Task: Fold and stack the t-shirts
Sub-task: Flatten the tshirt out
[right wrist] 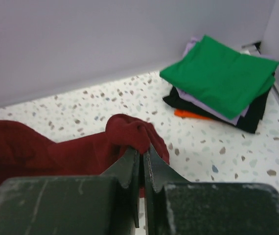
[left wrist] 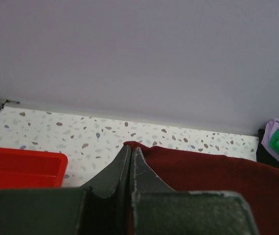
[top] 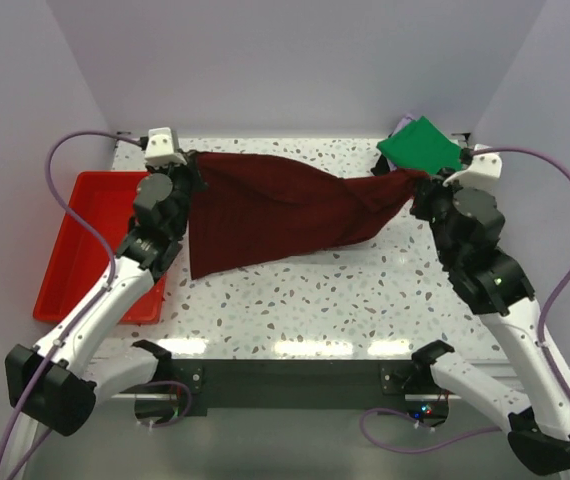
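Maroon shirt [top: 275, 215]: soft, matte knit cloth, stretched in a sagging band over the back half of the table [top: 345, 300], wide and flat toward the table's left, narrowing to a wrinkled bunch toward its right. Left gripper [left wrist: 131, 149]: dark, wedge-shaped fingers pressed together with no visible gap, tips on the shirt's left corner; the cloth between them is too thin to make out, but the top view shows that edge hanging from this gripper. Right gripper [right wrist: 142, 152]: jaws narrowed to a slit, pinching a rounded fold of the shirt that bulges above the tips. Table surface: white speckled terrazzo pattern, smooth, with a glossy strip along the near edge. At the table's back right corner, a stack of folded squares: green shirt [right wrist: 220, 73] on top, lavender shirt [right wrist: 203, 105] under it, black shirt [right wrist: 252, 115] below, and a sliver of orange shirt [right wrist: 191, 114] at the bottom; only the edges of the lower three show. Red tray [top: 80, 240]: rigid, glossy plastic with a raised rim, at the table's left edge, partly hidden by the left arm.
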